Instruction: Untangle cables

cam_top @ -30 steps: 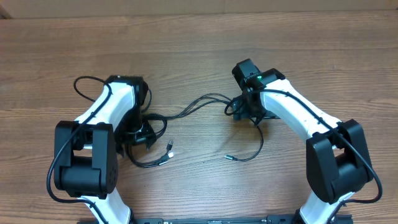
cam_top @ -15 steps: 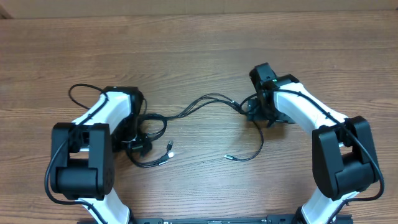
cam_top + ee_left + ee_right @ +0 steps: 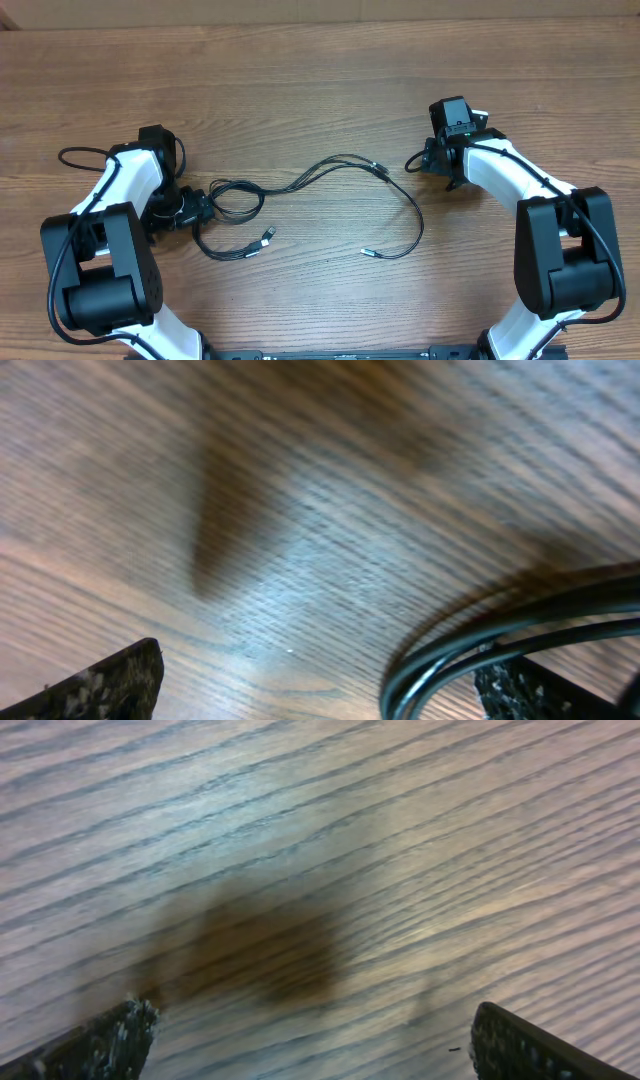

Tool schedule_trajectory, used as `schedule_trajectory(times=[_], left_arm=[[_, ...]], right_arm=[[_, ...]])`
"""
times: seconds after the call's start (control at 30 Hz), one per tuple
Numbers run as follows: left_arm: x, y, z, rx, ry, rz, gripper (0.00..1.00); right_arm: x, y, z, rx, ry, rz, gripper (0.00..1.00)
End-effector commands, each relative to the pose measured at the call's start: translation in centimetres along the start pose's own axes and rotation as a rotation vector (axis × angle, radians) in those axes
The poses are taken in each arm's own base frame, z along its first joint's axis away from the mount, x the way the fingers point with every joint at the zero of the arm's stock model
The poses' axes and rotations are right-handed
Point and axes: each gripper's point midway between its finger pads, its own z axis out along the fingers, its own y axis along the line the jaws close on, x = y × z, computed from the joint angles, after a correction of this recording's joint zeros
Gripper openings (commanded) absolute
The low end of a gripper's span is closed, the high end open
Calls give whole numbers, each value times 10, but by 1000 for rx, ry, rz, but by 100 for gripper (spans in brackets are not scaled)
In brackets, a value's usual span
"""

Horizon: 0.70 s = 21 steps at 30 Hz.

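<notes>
Brown wood-grain table (image 3: 320,80), paler strip (image 3: 320,10) along far edge

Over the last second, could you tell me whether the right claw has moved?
Yes. In the overhead view the right claw has shifted to the right, farther from the silver-tipped plug, which has stayed where it was on the table.

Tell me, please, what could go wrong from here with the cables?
1. Several strands of the cables run together beside one finger of the open left gripper; closing there might catch more than one and tighten the tangle.
2. The open right gripper has only bare table between its fingers, so a pull from the left alone might drag the whole bundle.
</notes>
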Motion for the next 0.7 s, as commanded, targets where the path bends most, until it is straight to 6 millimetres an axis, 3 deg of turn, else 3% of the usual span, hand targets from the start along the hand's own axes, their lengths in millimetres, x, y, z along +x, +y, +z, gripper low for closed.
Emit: schedule_trajectory(times=[0.0, 0.2, 0.3, 0.37, 0.4, 0.43, 0.47, 0.5, 0.67], left_arm=[[-10, -3, -8, 36, 16, 32, 100], [-18, -29, -66, 234, 49, 53, 100], [-7, -42, -80, 307, 97, 70, 100], [3, -45, -80, 320, 138, 78, 93], [9, -46, -78, 311, 157, 86, 86], [15, -47, -76, 305, 176, 92, 64], [21, -48, -73, 297, 195, 101, 25], [27, -50, -69, 290, 213, 111, 5], [61, -62, -55, 286, 303, 161, 4]], right_arm=[[1, 5, -2, -37, 8, -1, 100], [7, 3, -2, -26, 30, -11, 100], [11, 1, -2, -20, 46, -17, 100], [13, 0, -2, -17, 56, -21, 100], [14, 1, -3, -22, 59, -21, 100], [14, 1, -3, -22, 59, -21, 100], [14, 1, -3, -22, 58, -21, 100], [14, 1, -3, -23, 58, -20, 100], [13, 2, -2, -24, 54, -19, 100]])
